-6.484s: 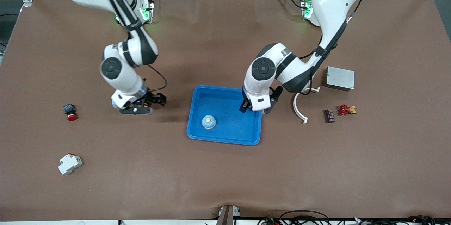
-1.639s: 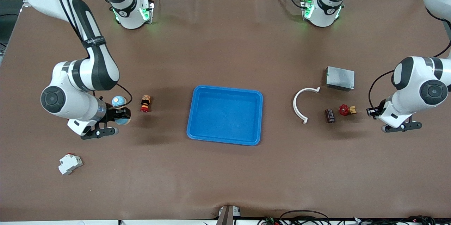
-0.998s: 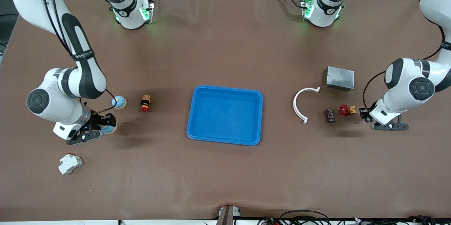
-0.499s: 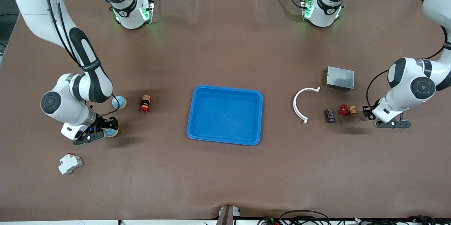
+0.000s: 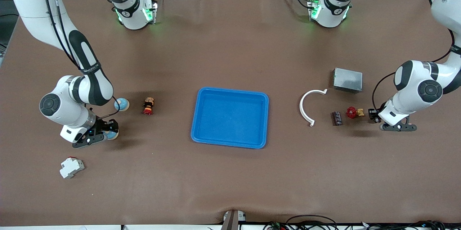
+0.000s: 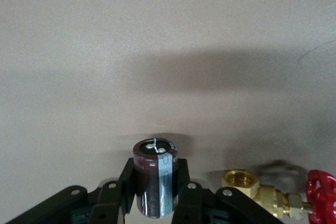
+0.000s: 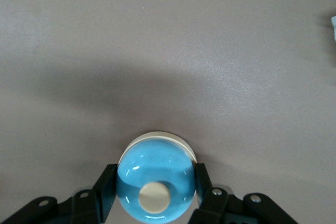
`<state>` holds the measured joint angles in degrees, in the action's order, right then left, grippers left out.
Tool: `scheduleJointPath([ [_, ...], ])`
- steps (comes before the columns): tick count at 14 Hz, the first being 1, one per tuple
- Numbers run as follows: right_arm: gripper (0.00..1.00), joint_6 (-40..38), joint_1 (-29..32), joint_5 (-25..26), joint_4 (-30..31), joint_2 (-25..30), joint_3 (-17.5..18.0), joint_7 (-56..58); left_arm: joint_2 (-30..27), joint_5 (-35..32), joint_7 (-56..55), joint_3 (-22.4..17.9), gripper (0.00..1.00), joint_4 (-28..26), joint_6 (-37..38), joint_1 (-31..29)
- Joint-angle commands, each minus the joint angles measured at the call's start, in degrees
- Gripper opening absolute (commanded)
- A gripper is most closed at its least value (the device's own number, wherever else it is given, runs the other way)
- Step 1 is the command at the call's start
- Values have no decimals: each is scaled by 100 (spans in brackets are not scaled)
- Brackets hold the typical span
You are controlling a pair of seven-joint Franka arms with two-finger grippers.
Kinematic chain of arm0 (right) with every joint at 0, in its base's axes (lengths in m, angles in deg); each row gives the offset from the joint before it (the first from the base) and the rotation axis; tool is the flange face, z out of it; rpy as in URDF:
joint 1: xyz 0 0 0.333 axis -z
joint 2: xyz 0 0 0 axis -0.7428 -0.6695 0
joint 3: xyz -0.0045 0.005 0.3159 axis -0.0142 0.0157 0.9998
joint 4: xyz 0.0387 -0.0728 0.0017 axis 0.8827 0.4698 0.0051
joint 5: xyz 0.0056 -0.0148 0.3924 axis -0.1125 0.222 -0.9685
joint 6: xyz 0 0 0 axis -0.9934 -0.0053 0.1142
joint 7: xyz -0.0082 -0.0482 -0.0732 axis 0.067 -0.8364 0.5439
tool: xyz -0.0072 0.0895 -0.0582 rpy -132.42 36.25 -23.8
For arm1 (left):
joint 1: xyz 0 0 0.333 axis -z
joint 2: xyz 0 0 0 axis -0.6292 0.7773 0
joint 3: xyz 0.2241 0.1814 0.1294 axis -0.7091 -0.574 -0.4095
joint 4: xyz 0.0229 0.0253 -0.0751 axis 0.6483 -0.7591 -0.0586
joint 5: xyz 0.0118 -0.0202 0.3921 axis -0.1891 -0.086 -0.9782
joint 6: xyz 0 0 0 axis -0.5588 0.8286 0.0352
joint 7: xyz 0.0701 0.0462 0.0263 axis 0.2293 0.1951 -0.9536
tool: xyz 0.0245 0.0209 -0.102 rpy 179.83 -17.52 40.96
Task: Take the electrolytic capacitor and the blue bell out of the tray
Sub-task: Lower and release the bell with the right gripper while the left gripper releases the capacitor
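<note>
My right gripper (image 5: pixel 110 133) is shut on a blue bell (image 7: pixel 156 182) with a cream button and white base. It hangs low over the table toward the right arm's end, close to a second blue bell (image 5: pixel 121 104). My left gripper (image 5: pixel 373 116) is shut on a dark brown capacitor (image 6: pixel 155 177) with a grey stripe. It is low over the table toward the left arm's end, beside the brass valve (image 6: pixel 273 199). The blue tray (image 5: pixel 230 90) in the middle holds nothing.
Toward the left arm's end lie a red-handled valve (image 5: pixel 353 112), another dark capacitor (image 5: pixel 336 118), a white curved piece (image 5: pixel 306 117) and a grey metal box (image 5: pixel 347 80). Toward the right arm's end are a red-and-yellow button part (image 5: pixel 148 106) and a white breaker (image 5: pixel 71 167).
The right gripper carried its bell away from the second bell, toward the front camera. The left gripper brought the capacitor in toward the valve. In the last half second both barely shifted.
</note>
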<state>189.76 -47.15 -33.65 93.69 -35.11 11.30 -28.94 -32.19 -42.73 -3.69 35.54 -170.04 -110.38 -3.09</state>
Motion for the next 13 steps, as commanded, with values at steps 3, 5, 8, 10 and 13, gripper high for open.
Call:
scheduleJointPath([
  [3, 0, 78, 120, 76, 50, 15, 130, 53, 19, -56, -75, 119, 0, -77, -171, -107],
  [5, 0, 87, 102, 68, 42, 15, 130, 44, 28, -47, -75, 119, 0, -103, -224, -107],
  [8, 0, 122, 85, 59, 42, 6, 130, 36, 46, -38, -83, 119, 0, -156, -330, -107],
  [10, 0, 140, 76, 59, 42, -3, 130, 9, 107, -38, -83, 119, 0, -156, -391, -107],
  [13, 0, 193, 67, 50, 42, -38, 130, 0, 125, -38, -75, 119, 5, -156, -453, -116],
])
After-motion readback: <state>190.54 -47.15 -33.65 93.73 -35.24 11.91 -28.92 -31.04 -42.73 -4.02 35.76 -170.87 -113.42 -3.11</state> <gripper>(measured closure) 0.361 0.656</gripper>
